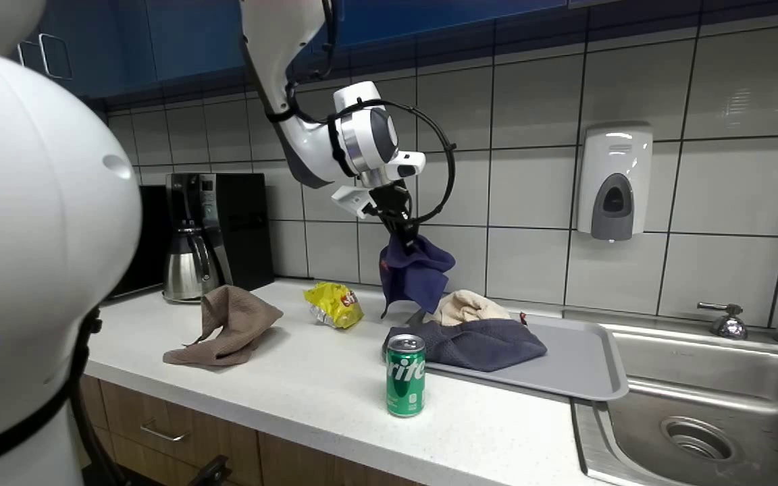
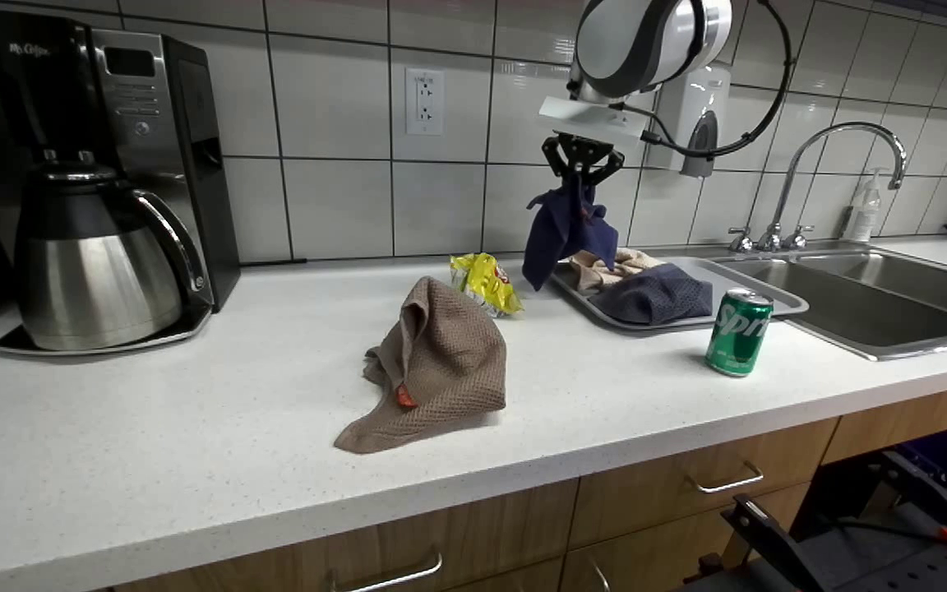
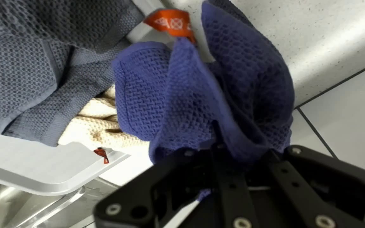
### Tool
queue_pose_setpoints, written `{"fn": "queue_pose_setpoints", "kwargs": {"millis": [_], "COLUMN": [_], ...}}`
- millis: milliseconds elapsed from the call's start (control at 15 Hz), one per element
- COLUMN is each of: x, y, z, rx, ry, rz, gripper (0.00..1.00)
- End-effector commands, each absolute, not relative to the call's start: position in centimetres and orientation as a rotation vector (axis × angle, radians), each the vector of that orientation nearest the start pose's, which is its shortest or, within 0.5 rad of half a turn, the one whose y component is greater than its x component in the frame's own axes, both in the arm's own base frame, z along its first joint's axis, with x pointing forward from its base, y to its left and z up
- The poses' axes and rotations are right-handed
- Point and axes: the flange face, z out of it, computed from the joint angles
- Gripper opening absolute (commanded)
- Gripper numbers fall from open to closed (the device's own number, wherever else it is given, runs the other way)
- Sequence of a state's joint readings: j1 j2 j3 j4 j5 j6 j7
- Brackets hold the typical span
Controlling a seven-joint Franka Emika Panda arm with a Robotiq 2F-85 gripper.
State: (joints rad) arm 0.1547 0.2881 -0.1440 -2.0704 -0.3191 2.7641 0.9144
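Observation:
My gripper (image 1: pixel 408 243) is shut on a purple-blue cloth (image 1: pixel 419 277), which hangs in folds above the counter by the tray's near-wall end. In the wrist view the cloth (image 3: pixel 185 101) bunches between the fingers, hiding their tips, and an orange tag (image 3: pixel 173 22) sticks out from it. Beside and below it, the grey tray (image 1: pixel 585 368) carries a slate-blue cloth (image 1: pixel 480 345) and a cream cloth (image 1: pixel 467 307). The slate-blue cloth (image 2: pixel 658 294) partly covers the cream one. No touch between the hanging cloth and those below can be made out for certain.
A green soda can (image 1: pixel 406 378) stands upright in front of the tray. A yellow snack bag (image 2: pixel 483 281) and a crumpled brown cloth (image 2: pixel 449 362) lie on the counter. The coffee maker (image 2: pixel 103 263) stands at one end, the sink (image 1: pixel 720 405) beside the tray. A soap dispenser (image 1: pixel 615 182) hangs on the wall.

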Motion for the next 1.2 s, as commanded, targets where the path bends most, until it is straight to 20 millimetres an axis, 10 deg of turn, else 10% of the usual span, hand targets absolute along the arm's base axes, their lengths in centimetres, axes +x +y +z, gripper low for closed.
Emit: {"fn": "queue_pose_setpoints", "kwargs": {"millis": [0, 1133], "x": [63.5, 67.1], "y": [3.2, 7.3], "z": [34.2, 30.6], "rx": [-2.921, -2.869], "ry": [0.833, 0.556], "rz": [-0.748, -0.75], "gripper": [0.02, 0.02]}}
